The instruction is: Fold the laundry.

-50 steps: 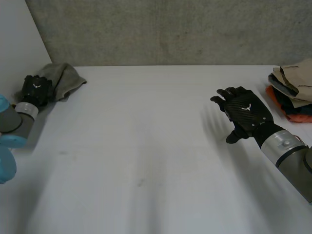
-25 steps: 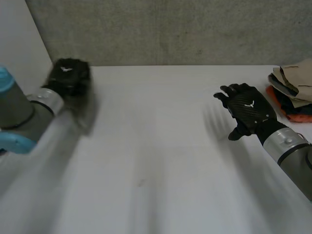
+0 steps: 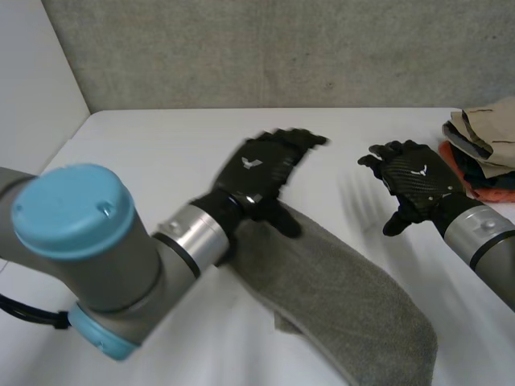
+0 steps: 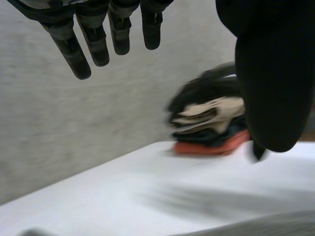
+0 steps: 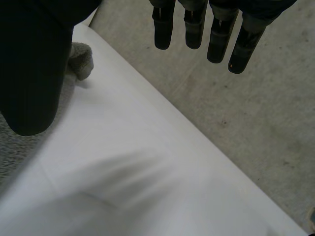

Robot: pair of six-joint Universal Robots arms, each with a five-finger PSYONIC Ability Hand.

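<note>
A grey towel (image 3: 354, 301) lies in a long rumpled strip across the middle of the white table (image 3: 153, 153), running from under my left wrist toward the near right. My left hand (image 3: 259, 170) hovers just past the towel's far end, fingers (image 4: 93, 44) straight and spread, holding nothing. My right hand (image 3: 414, 183) is raised a little to the right of it, apart from the towel, also open with straight fingers (image 5: 197, 27). In the right wrist view an end of the towel (image 5: 81, 59) shows beside the thumb.
A pile of folded clothes (image 3: 483, 153), tan on top and orange beneath, sits at the table's far right edge; it also appears beyond my left hand's thumb as the pile (image 4: 211, 125). A concrete wall (image 3: 282, 48) stands behind the table.
My left arm has swung from the far left corner to the table's middle, bringing the towel along, and its hand has opened. The towel now lies stretched out. The right hand has barely moved.
</note>
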